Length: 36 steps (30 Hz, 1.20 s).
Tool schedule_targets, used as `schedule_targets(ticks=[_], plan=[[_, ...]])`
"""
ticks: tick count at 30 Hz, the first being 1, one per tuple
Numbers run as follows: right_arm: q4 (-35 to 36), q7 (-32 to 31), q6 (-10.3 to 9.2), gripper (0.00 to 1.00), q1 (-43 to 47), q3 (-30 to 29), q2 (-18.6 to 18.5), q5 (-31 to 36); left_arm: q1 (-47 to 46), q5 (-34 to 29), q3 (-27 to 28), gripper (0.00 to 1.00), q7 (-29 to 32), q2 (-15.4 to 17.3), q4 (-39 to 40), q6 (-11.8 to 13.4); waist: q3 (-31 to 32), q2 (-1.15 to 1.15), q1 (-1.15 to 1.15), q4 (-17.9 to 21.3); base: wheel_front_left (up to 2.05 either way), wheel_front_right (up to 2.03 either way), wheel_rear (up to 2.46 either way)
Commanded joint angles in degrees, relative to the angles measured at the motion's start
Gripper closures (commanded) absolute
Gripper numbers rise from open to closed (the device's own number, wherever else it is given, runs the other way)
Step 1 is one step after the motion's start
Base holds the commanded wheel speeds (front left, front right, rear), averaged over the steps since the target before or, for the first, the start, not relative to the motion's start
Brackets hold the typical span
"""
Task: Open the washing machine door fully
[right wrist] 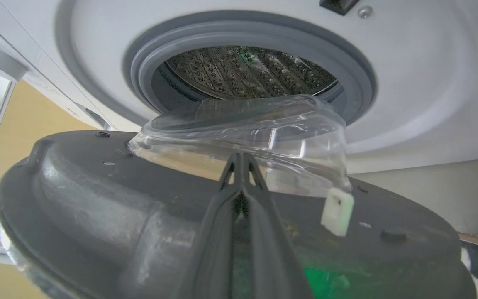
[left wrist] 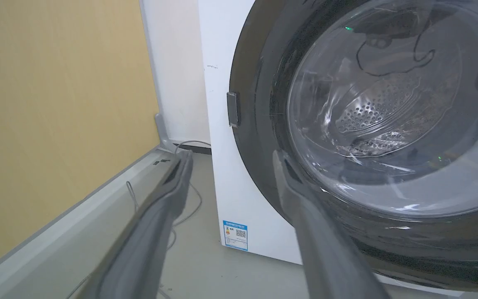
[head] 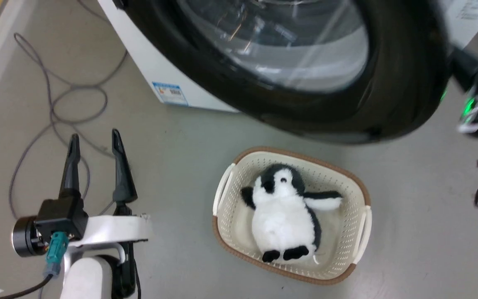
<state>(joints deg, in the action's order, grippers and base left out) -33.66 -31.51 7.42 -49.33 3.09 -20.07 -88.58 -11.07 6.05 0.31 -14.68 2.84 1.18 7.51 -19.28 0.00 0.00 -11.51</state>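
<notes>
In the head view the washing machine door [head: 388,83] stands part-open from 12 to 3 o'clock, and my left end effector [head: 95,139] sits idle at 8, fingers apart. In the left wrist view the door is at 2 o'clock, untouched. In the right wrist view my right end effector [right wrist: 242,160], fingers together, is at the door's inner face at 6, so I judge the opening half done; next comes a wider outward sweep.

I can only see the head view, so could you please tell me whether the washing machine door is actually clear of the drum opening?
Observer: Yes. The right wrist view shows the washing machine door standing away from the machine's front, with the grey rubber seal and steel drum exposed.
Operator: Thank you. Is the right gripper gripping anything?
Observer: No, the right gripper is shut on nothing, fingers together over the door's inner face.
Operator: Where is the latch?
Observer: A white latch piece sits on that inner face, right of the fingers in that view.
</notes>
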Motion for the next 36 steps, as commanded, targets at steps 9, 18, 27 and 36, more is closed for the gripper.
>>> schedule_targets(ticks=[9, 18, 27, 36], plan=[[8.6, -3.6, 0.07, 1.0, 9.9, 3.0, 2.6, -1.1, 2.4, -1.4, 0.4, 0.0, -0.3, 0.0, -1.1, -1.1, 4.7, 0.0, 0.0, 1.4, 0.0, 0.0, 0.0], [17.0, -6.5, 0.07, 1.0, 20.8, 6.0, 4.3, -2.0, 5.0, -1.7, -0.3, 0.0, -0.3, 0.0, -1.8, -1.2, 8.5, 0.0, 0.0, 1.8, 0.0, 0.0, 0.0], [22.5, -8.0, 0.07, 1.0, 29.0, 10.5, 7.3, -1.5, 6.7, -2.7, -1.0, 0.0, -0.3, 0.0, -2.2, -1.6, 10.8, 0.0, 0.0, 1.7, 0.0, 0.0, 0.0], [26.1, -8.4, 0.07, 1.0, 33.9, 14.2, 11.0, -1.9, 7.1, -2.5, -1.9, 0.0, -0.3, 0.0, -2.6, -1.6, 11.6, 0.0, 0.0, 1.4, 0.0, 0.0, 0.0]])
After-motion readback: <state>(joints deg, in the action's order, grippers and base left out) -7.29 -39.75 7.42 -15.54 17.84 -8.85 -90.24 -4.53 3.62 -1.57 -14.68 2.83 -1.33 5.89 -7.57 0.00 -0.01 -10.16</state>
